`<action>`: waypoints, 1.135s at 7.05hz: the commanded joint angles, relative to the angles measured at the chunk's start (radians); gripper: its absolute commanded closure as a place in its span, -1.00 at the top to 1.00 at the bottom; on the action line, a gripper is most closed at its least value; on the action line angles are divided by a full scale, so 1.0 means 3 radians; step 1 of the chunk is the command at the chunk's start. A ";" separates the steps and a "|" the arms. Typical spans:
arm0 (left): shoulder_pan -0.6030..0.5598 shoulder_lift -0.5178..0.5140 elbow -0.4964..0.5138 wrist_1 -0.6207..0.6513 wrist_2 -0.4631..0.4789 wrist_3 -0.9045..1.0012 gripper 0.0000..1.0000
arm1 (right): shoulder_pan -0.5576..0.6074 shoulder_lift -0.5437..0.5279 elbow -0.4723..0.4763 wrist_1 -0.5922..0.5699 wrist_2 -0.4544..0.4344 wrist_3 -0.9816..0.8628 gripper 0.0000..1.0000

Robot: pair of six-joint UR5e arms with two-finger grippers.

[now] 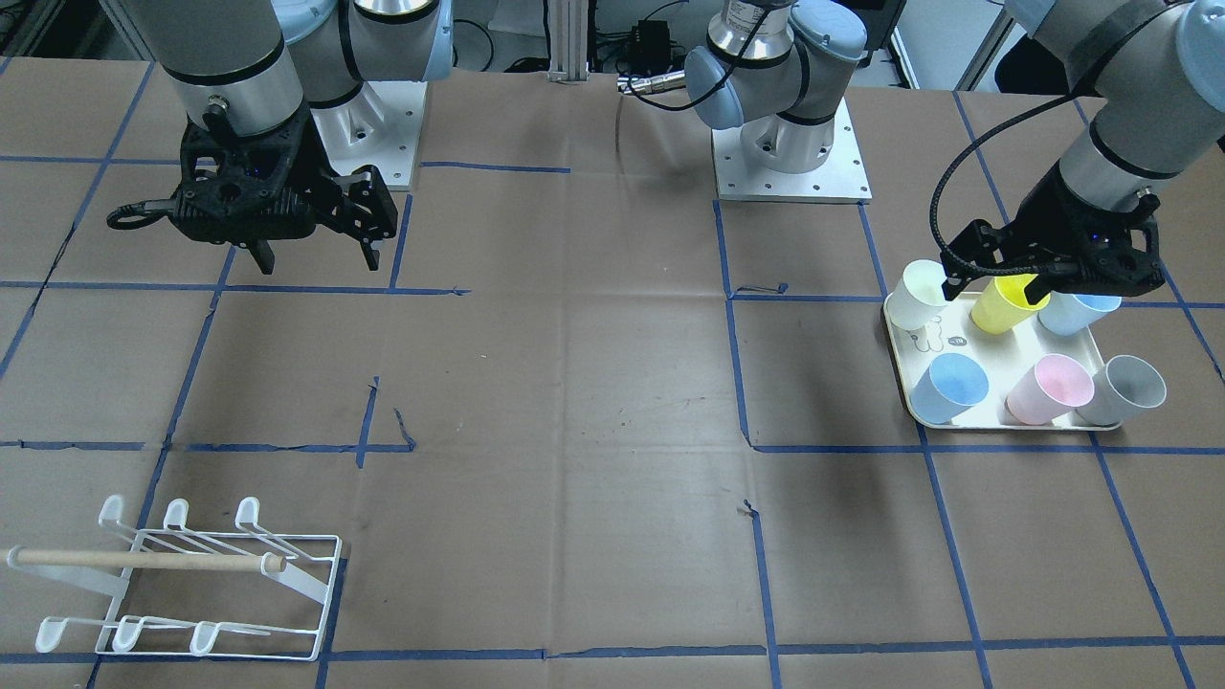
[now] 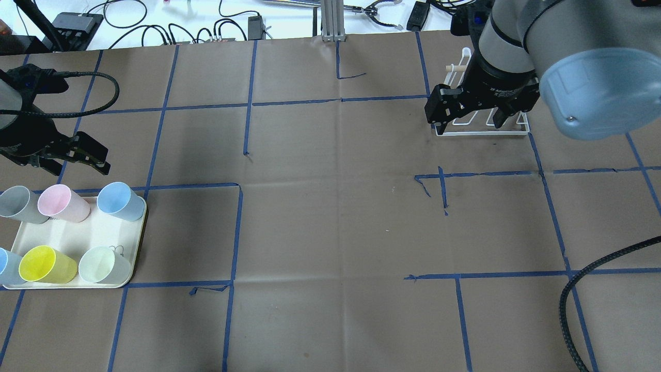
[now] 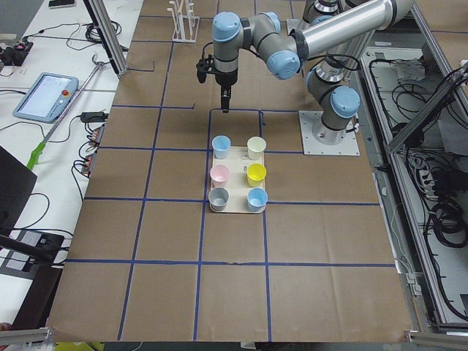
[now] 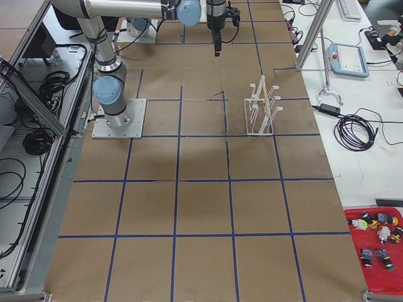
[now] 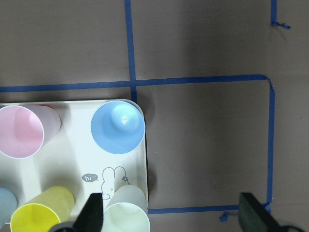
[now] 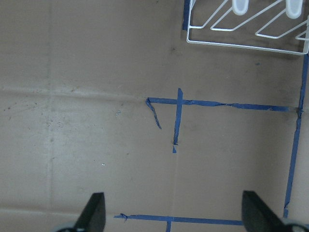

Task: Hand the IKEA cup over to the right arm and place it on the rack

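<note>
Several plastic cups stand on a cream tray (image 2: pixel 77 232): yellow (image 2: pixel 44 264), pale green (image 2: pixel 103 264), blue (image 2: pixel 120 200), pink (image 2: pixel 62 202) and grey (image 2: pixel 18 204). My left gripper (image 2: pixel 75 164) is open and empty, hovering above the tray's far edge (image 1: pixel 900 325). In the left wrist view its fingers (image 5: pixel 94 212) stand wide apart, with the pale cup (image 5: pixel 128 217) beside one and the blue cup (image 5: pixel 118 126) beyond. My right gripper (image 2: pixel 467 124) is open and empty, held high above the table, apart from the white wire rack (image 1: pixel 191 584). The rack's corner shows in the right wrist view (image 6: pixel 246 29).
Blue tape lines grid the brown table. The two arm bases (image 1: pixel 790 153) stand at the robot's side. Cables lie along the table's far edge (image 2: pixel 155 26). A red tray of small parts (image 4: pixel 378 245) sits off the table.
</note>
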 commanded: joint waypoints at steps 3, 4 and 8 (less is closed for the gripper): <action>-0.0013 -0.0499 -0.0317 0.0786 -0.0036 -0.0068 0.97 | 0.0000 0.0000 0.0004 0.0000 -0.0001 0.0000 1.00; -0.0013 -0.0648 -0.0424 0.1071 -0.0031 -0.0079 0.98 | 0.0000 0.0000 0.0004 0.0000 -0.0002 0.0000 1.00; -0.0018 -0.0654 -0.0752 0.1366 -0.0010 -0.0089 0.98 | 0.0000 0.0000 0.0004 0.0000 -0.0002 0.0000 1.00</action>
